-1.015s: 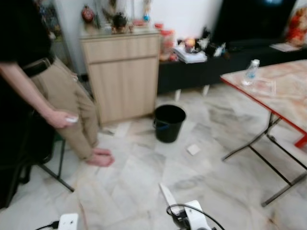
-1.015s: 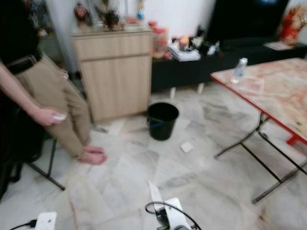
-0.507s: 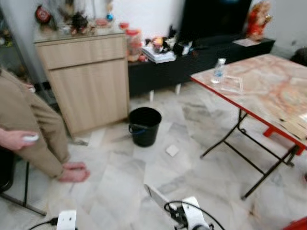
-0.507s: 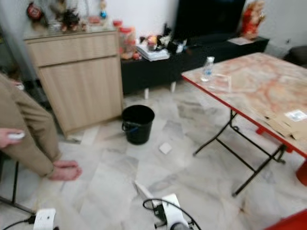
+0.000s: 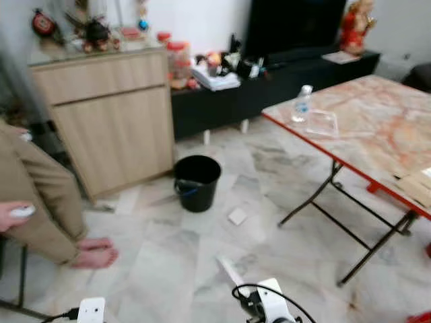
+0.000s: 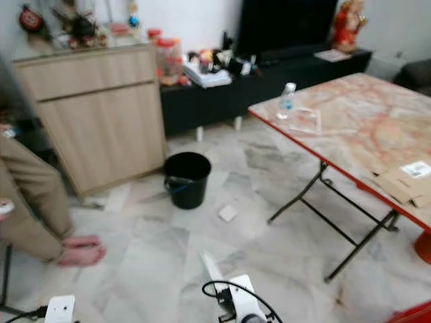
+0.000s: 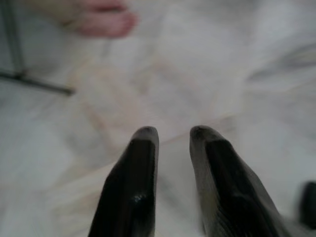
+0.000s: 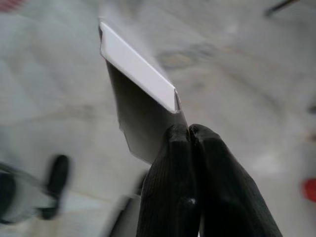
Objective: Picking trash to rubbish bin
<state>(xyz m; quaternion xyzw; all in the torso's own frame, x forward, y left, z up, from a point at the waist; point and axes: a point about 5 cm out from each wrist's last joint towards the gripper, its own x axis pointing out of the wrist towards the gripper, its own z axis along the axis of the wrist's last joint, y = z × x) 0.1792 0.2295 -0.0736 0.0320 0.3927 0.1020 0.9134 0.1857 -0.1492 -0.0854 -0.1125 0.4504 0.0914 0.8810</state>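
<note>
Trash, a flat white card-like piece [image 8: 136, 74], is pinched at its lower edge between the closed fingers of the right gripper [image 8: 190, 131]; in the head views it is seen as a pale strip [image 5: 231, 271] held low over the marble floor [image 5: 168, 262], just ahead of the robot. The left gripper [image 7: 173, 136] is held over the floor with its fingers parted and nothing between them. A person's bare foot [image 5: 94, 256] is seen at the left. Farther on, a small white scrap [image 5: 237, 216] lies on the floor near the black rubbish bin [image 5: 197, 182], which stands before a wooden cabinet [image 5: 108, 114]. A folding desk [image 5: 363, 134] carries a water bottle [image 5: 302, 103].
</note>
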